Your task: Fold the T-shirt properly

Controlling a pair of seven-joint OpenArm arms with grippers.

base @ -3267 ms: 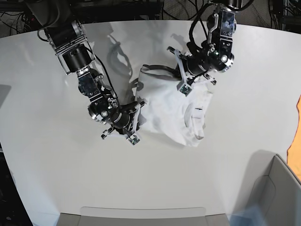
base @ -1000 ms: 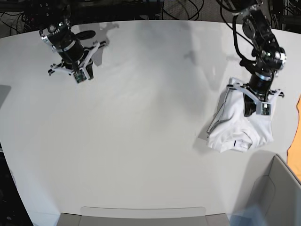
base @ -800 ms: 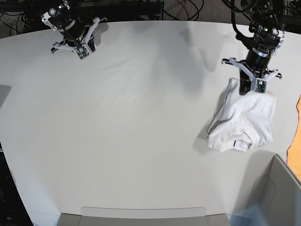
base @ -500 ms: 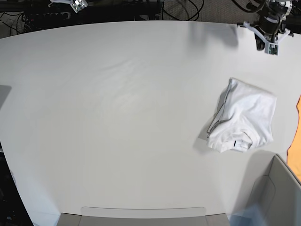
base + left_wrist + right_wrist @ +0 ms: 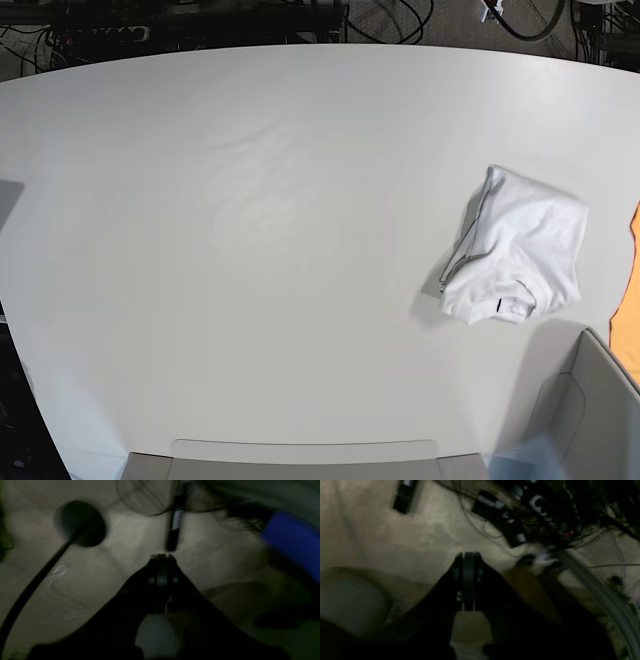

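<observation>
The white T-shirt (image 5: pixel 520 255) lies folded into a compact bundle on the right side of the white table (image 5: pixel 250 250), its small dark tag facing the front edge. No arm shows in the base view. In the left wrist view my left gripper (image 5: pixel 162 556) is shut with nothing in it, hanging over a dim floor. The right wrist view shows my right gripper (image 5: pixel 467 555) shut and empty too, above floor and tangled cables. The T-shirt appears in neither wrist view.
An orange cloth (image 5: pixel 630 300) pokes in at the right edge of the table. A grey bin (image 5: pixel 580 420) stands at the front right corner, and a grey tray edge (image 5: pixel 300 455) runs along the front. Cables (image 5: pixel 532 510) lie on the floor beyond the table's far side.
My left gripper moved away from the folded T-shirt. Both arms rose and pulled back beyond the far edge, out of the base view. The T-shirt has moved to the right.
</observation>
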